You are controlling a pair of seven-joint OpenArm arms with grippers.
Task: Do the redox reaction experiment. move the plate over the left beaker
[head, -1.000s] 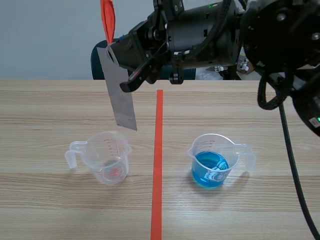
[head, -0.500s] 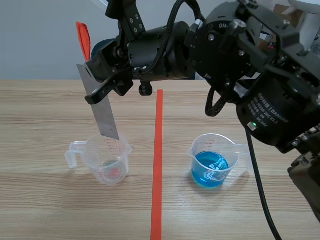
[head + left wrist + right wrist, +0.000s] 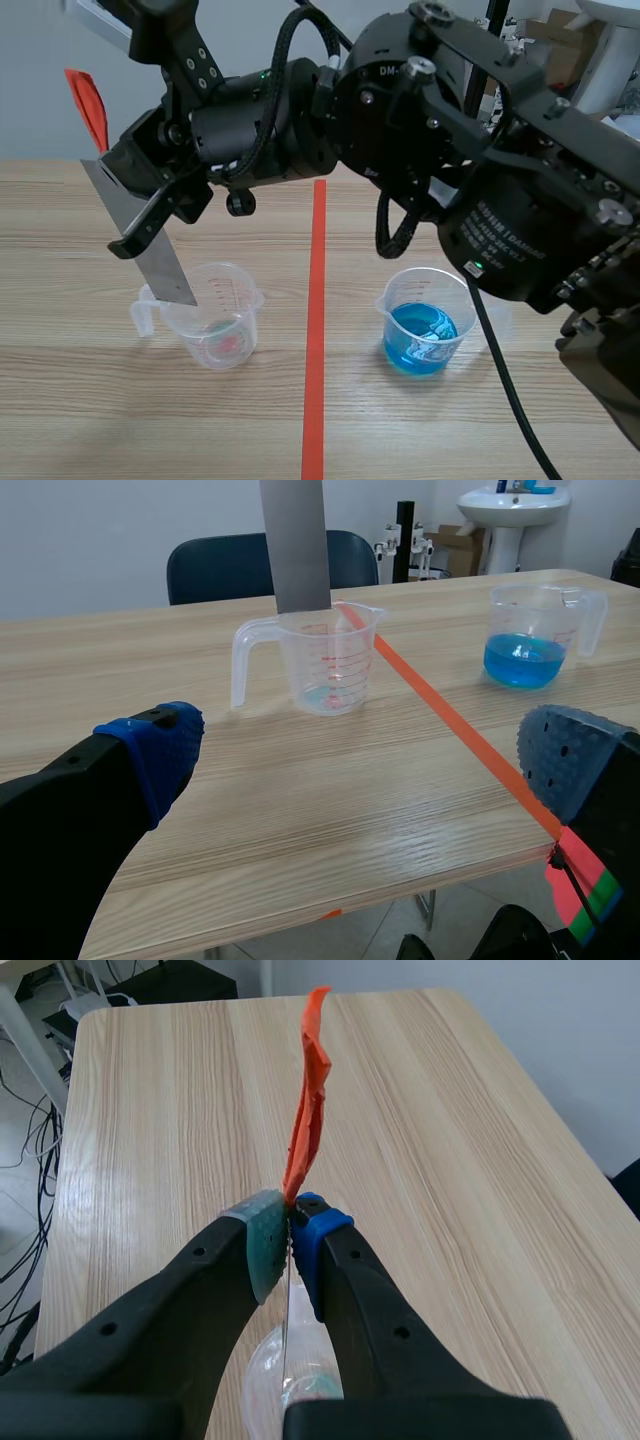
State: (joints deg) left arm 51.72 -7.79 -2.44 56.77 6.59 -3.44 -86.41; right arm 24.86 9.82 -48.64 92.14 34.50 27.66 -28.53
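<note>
The right gripper [image 3: 148, 222] is clamped on the grey metal plate [image 3: 160, 262], hung tilted at the frame's left, its lower tip by the handle-side rim of the left beaker [image 3: 222, 318]. The tip is best centred over the mouth without rim contact; the left gripper [image 3: 365, 755] is spread wide, empty

- The room is being closed off by a plain pale wall [image 3: 100, 530].
- A blue chair [image 3: 215, 575] is being kept just behind the light wooden counter [image 3: 300, 810].
- A white basin [image 3: 510, 502] and a cardboard box [image 3: 460, 550] are being kept beyond it.
- The pale floor [image 3: 18, 1140] is being crossed by dark cables [image 3: 47, 1165].
</note>
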